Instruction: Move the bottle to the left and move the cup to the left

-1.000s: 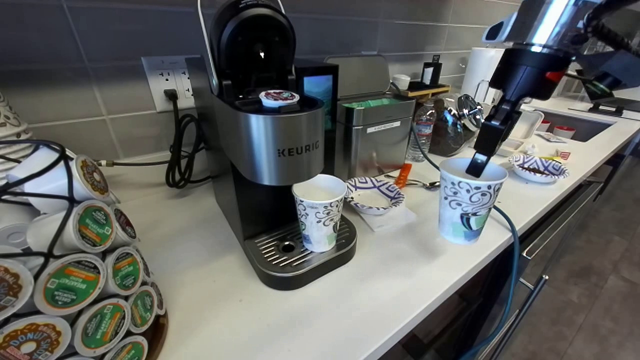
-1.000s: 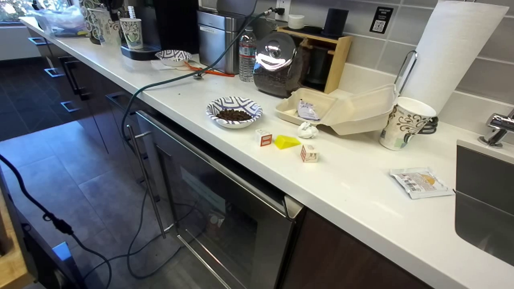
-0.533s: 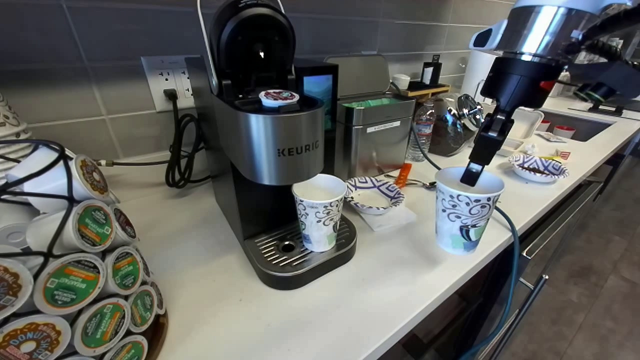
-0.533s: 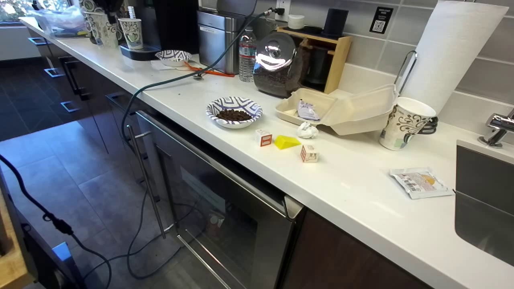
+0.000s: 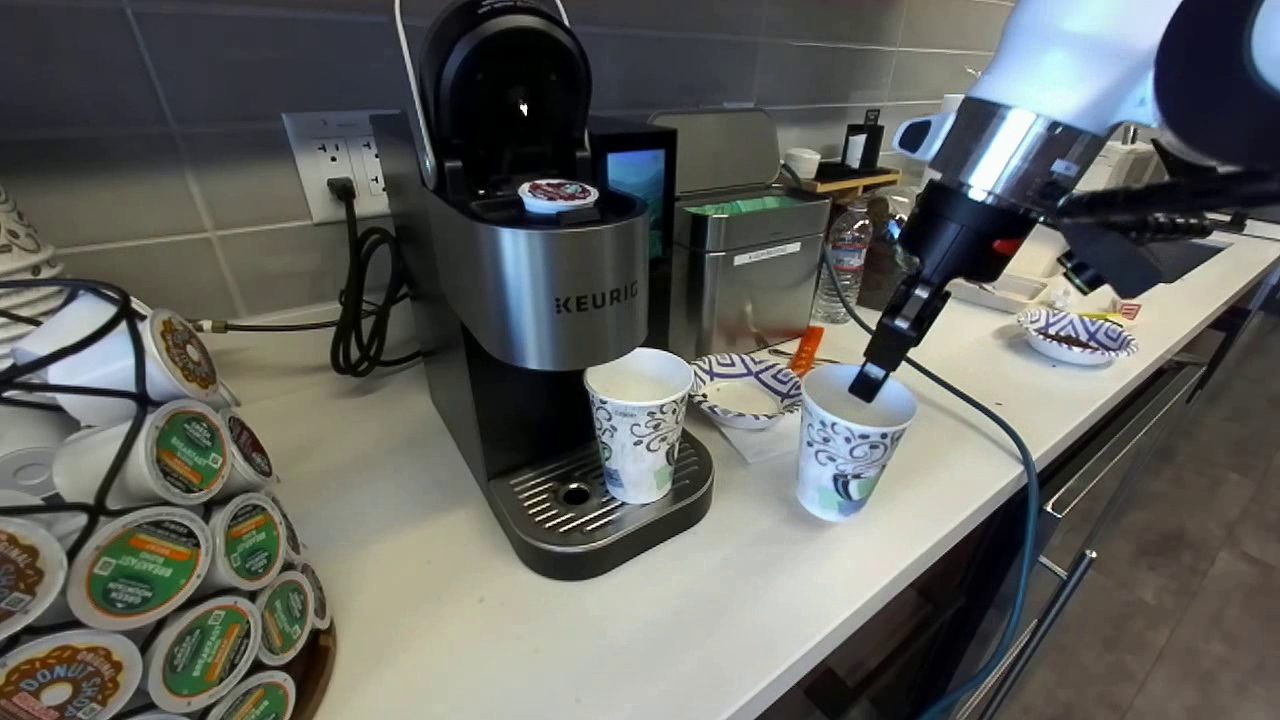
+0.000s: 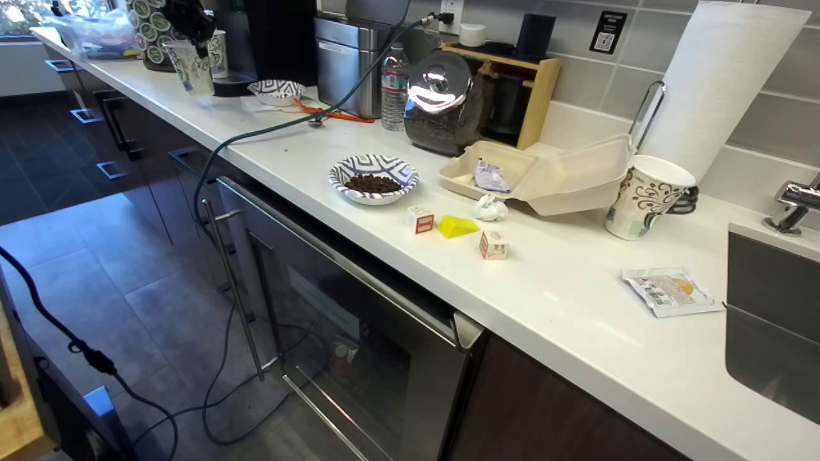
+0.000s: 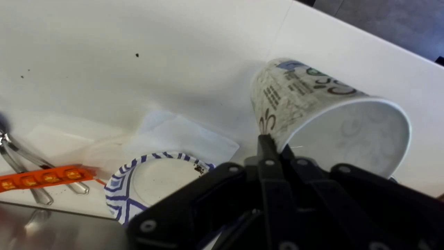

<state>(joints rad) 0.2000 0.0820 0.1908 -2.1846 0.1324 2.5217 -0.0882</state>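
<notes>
White desk (image 5: 440, 610). Between drip tray (image 5: 600, 560) and front edge: cup (image 5: 845, 455), tilted, clamped at rim by jaws; cannot tell whether touching down. Beside bin (image 5: 745, 290): bottle (image 5: 850, 250), partly hidden by cable (image 5: 1031, 505).

Grey tiled wall (image 5: 260, 60); white counter (image 5: 540, 640); tiled floor (image 6: 179, 301).

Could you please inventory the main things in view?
Bottle: one, clear, by metal bin.
Bowls: two, blue-white, on counter.
Held cup: one, patterned white, tilted, near a bowl.
Coffee maker: one, silver-black, on counter.
Second cup: one, patterned white, on drip tray.
Third cup: one, patterned white, by towel roll.
Coffee pods: many, mixed colours, near coffee maker.
Blocks: two, white-red, by yellow wedge.
Gripper: one, black, on held cup.
Arm: one, white-black, above counter.
</notes>
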